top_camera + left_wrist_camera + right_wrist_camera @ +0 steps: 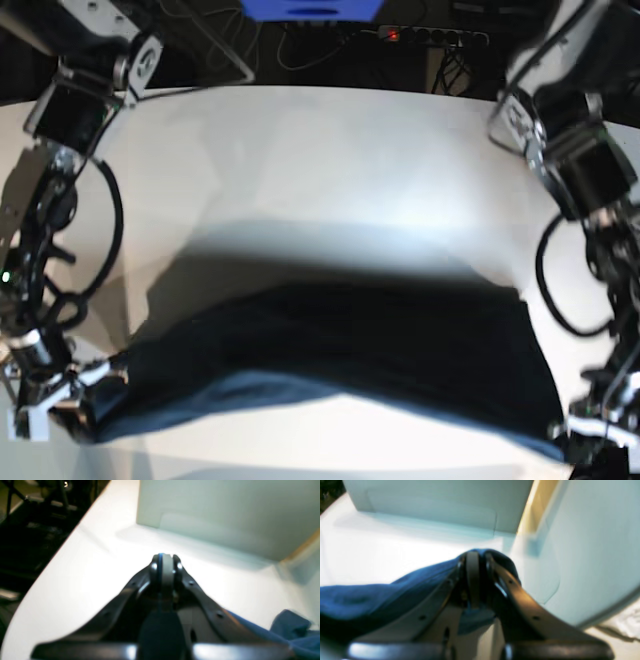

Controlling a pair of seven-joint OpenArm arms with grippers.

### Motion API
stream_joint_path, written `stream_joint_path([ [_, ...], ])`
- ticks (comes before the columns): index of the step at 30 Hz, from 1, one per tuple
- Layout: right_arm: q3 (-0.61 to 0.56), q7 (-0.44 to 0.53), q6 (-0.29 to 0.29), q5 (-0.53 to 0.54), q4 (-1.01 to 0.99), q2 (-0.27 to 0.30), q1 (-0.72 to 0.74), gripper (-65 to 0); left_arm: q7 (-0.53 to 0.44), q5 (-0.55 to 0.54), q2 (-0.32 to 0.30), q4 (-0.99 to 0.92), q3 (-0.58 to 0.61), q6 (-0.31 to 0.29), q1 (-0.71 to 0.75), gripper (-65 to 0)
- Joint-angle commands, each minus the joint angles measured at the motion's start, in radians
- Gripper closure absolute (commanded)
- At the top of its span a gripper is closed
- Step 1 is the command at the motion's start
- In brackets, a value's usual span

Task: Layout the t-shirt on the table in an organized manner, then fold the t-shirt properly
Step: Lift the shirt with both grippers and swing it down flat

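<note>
The t-shirt (330, 360) hangs stretched in a wide dark band above the near half of the table (330, 170), casting a broad shadow on the white top behind it. The right gripper (75, 400) holds one end of the shirt and the left gripper (590, 435) the other, both at the table's near edge in the base view.

The right wrist view shows what the base view cannot: the right gripper (476, 555) is closed tight, with blue cloth (382, 592) pinched at its tips and trailing away to one side. In the left wrist view the left gripper (165, 557) is likewise closed, only a thin blue line showing between its pads, while the shirt (290, 630) bunches beside the gripper body.

Both wrist views are blurred, and both show a pale grey-white box (225, 512) standing on the table beyond the fingertips. At the table's far edge lies a power strip (432, 36) among dark cables.
</note>
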Motion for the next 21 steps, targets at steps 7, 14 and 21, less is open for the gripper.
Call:
stream_joint_path([
  [7, 0.002, 0.034, -0.003, 0.012, -0.117, 0.065, 0.238, 0.0, -0.052, -0.028, -0.040, -0.183, 0.109, -0.004, -0.373, -0.2],
  [14, 0.003, 0.103, -0.004, 0.012, -0.206, 0.091, 0.395, 0.0, -0.085, -0.028, -0.039, -0.288, 0.169, -0.004, -0.509, -0.2],
  [21, 0.026, 0.172, -0.004, 0.017, -0.177, 0.089, 0.393, 0.0, -0.128, -0.037, -0.042, -0.248, 0.169, -0.004, -0.498, -0.2],
])
